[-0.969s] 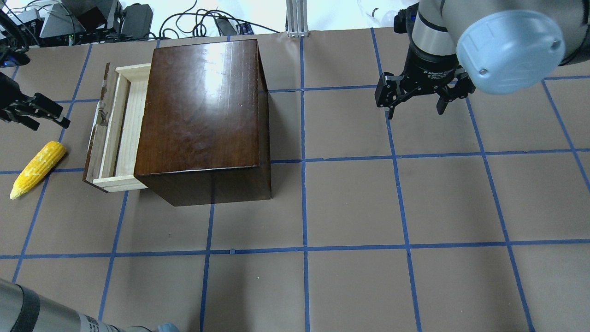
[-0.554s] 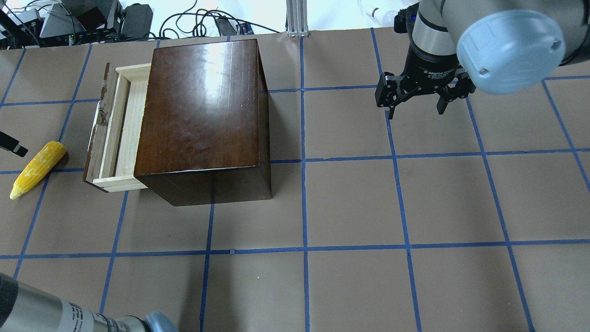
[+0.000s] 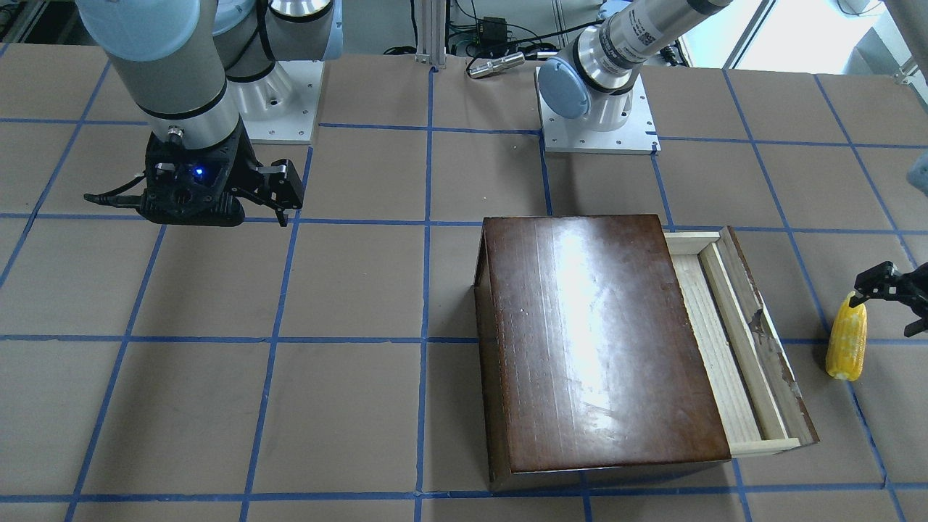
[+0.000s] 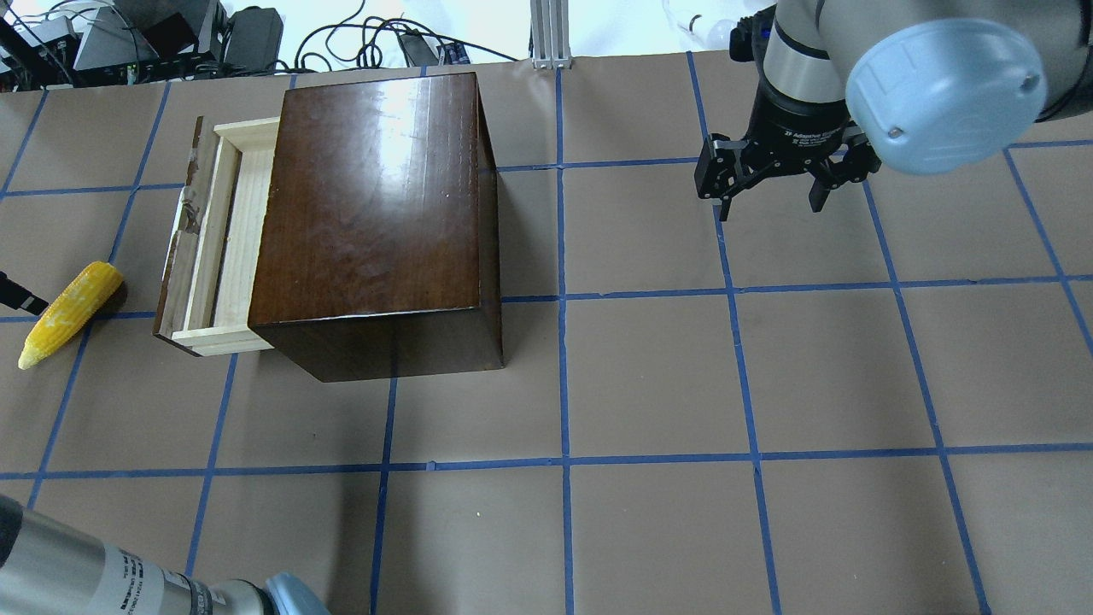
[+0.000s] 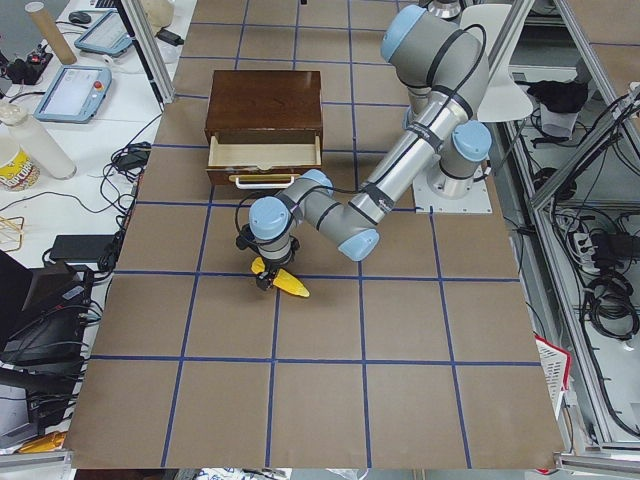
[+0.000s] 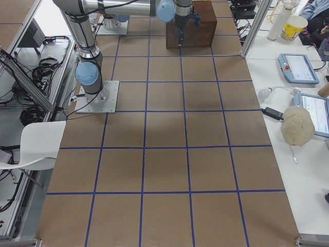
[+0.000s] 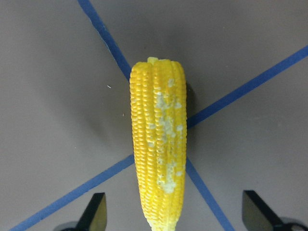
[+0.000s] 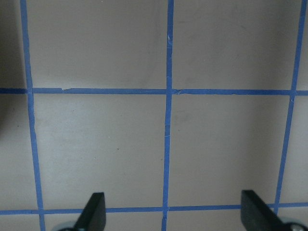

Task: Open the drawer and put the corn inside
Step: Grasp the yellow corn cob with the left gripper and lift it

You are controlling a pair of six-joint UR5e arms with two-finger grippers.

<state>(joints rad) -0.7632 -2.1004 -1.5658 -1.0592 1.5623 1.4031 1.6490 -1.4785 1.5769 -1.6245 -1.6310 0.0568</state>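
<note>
The yellow corn (image 4: 68, 312) lies on the table left of the drawer (image 4: 218, 239), apart from it. The drawer is pulled partly out of the dark-brown box (image 4: 376, 213), and the part of its pale tray that shows is empty. My left gripper (image 7: 175, 216) is open and hangs over the corn (image 7: 159, 144), with a finger on each side of its tapered half. In the overhead view only one fingertip (image 4: 17, 295) shows, at the left edge. My right gripper (image 4: 768, 192) is open and empty, far right of the box.
The table is brown paper with a blue tape grid. Cables and equipment lie beyond its far edge (image 4: 171, 43). The left arm's forearm (image 4: 85, 581) crosses the near left corner.
My left gripper has moved from beside the drawer front toward the corn and now hangs over it, mostly out of the overhead view. The right arm, the drawer and the corn have not moved.
</note>
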